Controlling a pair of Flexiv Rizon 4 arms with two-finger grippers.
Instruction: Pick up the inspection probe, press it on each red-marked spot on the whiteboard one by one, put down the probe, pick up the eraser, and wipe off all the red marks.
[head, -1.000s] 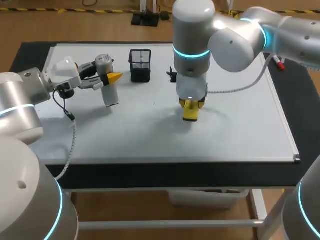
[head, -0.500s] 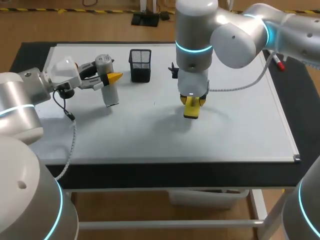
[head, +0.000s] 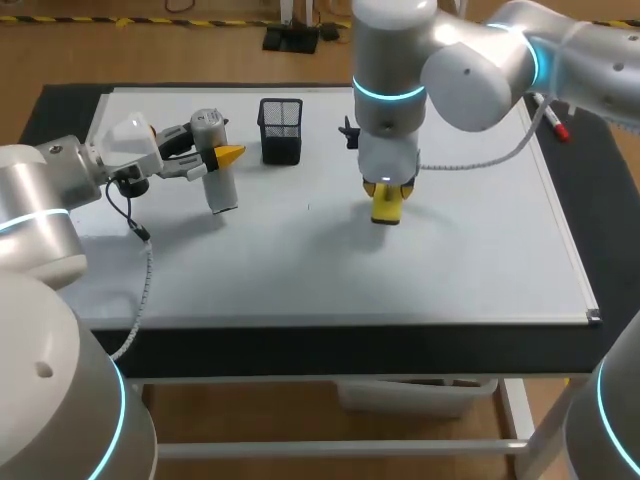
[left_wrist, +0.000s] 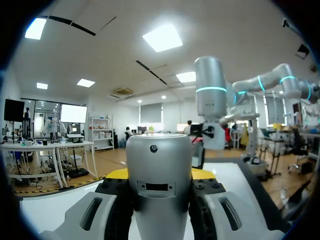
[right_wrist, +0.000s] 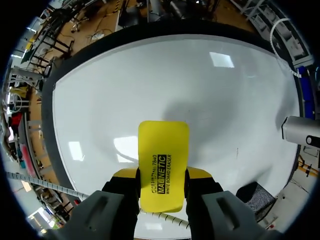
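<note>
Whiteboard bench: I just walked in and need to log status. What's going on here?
The right gripper is shut on the yellow eraser, holding it low over the whiteboard's middle. The left gripper is shut on the silver inspection probe, upright beside the black mesh holder. No red marks show on the board.

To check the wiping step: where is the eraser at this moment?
In the head view the yellow eraser is clamped in the right gripper, over the middle of the whiteboard, to the right of the black mesh pen holder.
</note>
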